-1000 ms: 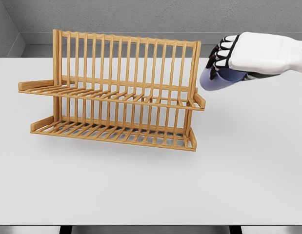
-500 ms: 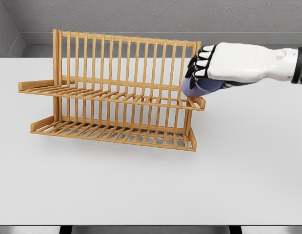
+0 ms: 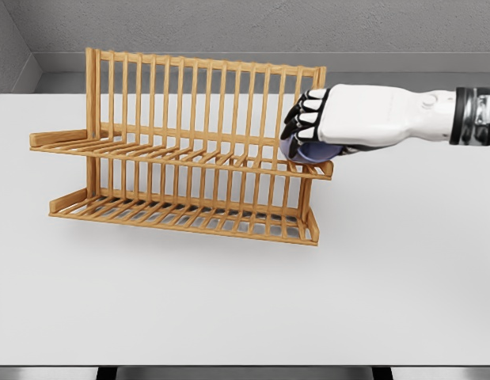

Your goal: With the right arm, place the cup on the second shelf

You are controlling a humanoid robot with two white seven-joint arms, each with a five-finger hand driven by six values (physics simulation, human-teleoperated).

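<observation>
A wooden two-tier dish rack (image 3: 181, 150) stands on the white table. My right hand (image 3: 308, 127) reaches in from the right, its fingers curled around a blue-purple cup (image 3: 306, 152). The cup is roughly upright, mostly hidden under the palm. It sits at the right end of the rack's upper shelf (image 3: 229, 162), just above or touching the slats; contact cannot be told. The left arm does not show.
The lower shelf (image 3: 181, 214) of the rack holds nothing. The white table (image 3: 229, 301) spreads wide in front of the rack and to its right. A grey wall runs behind the table's far edge.
My right hand has carried the cup leftward and slightly down, from beside the rack's right end to over the right end of the upper shelf.
</observation>
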